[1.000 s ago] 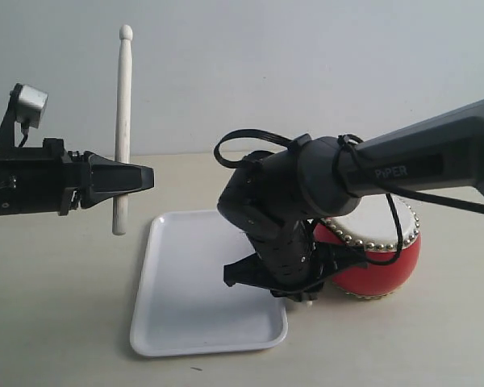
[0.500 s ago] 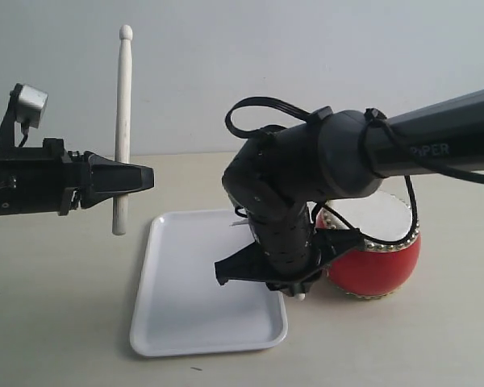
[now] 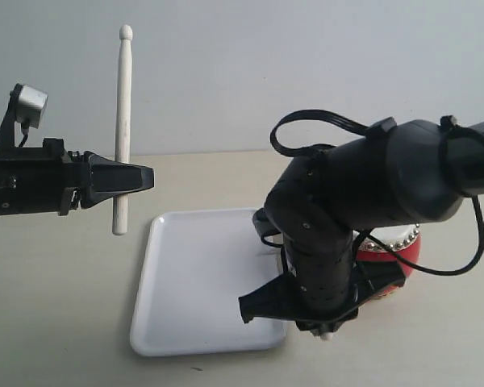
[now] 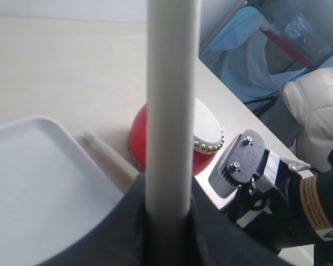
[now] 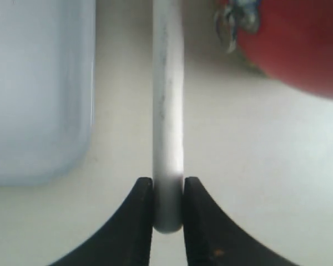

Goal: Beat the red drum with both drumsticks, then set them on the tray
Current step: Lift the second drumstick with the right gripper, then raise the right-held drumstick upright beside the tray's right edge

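We are looking across the pale table (image 3: 64,322). The white tray (image 3: 185,282) is lying flat in the middle of it, and the red drum (image 3: 405,255) is sitting just beside the tray, mostly hidden in the exterior view behind the right arm.

The left gripper (image 3: 135,179) is hovering well above the table, off the tray's left side. It is clamping the upright drumstick (image 3: 124,105) near its lower end, with the bead tip pointing straight up.

The right gripper (image 5: 167,191) is reaching down low. Its two fingers are pinching the butt of the low drumstick (image 5: 167,111).

What we are weighing is how that low drumstick is lying. Its long axis is running along the strip of table between tray and drum, roughly parallel to the tray's nearest rim. The tray is on one side of it and the drum's red wall on the other. Its bead end is showing in the left wrist view, close to the tray's corner. We cannot tell whether it is touching the table.

We are judging the right arm to be the nearer one for placing. Its stick is already low and level, so it needs a sideways carry over the rim. The left arm's stick is needing a full tilt from vertical to flat first.
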{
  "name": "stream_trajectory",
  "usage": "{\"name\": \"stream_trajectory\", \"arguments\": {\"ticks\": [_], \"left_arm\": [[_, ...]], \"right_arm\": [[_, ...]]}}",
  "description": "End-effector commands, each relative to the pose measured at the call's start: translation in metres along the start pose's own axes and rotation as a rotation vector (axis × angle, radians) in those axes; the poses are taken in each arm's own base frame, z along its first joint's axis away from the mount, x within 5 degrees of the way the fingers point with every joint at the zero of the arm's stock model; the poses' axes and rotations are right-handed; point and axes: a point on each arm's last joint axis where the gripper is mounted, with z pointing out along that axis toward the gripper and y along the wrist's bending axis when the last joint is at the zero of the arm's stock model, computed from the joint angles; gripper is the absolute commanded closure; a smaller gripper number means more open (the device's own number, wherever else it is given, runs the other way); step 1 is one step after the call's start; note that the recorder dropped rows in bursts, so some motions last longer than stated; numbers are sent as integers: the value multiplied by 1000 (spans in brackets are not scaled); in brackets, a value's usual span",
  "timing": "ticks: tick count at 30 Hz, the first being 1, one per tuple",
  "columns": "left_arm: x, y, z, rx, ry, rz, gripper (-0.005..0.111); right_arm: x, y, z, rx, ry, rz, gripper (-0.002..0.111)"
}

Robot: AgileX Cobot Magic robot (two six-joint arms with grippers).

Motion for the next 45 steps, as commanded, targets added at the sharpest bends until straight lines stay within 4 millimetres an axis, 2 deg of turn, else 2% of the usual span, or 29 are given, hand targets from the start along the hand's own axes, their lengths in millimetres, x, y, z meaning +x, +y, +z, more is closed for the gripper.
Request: {"name": "stream_trajectory", "arguments": {"ticks": [1,13,21,32,36,45], "left_arm": [[-5,-2,-2,9,-24,2,107],[-5,-2,-2,9,-24,1,107],[-5,-2,-2,9,-24,1,107],[-5,-2,-2,9,-24,1,107],[-5,-2,-2,9,-24,1,107],[-5,-2,-2,13,-24,-3,107]], "right_arm": [[8,2,4,-63,15,-29,108],[17,5,14,-88,60,-52,108],[18,6,14,-107,69,-55,107],[17,7,15,-106,67,-54,86],[17,7,15,-106,67,-54,75],[11,0,16,-129,54,-139,73]]}}
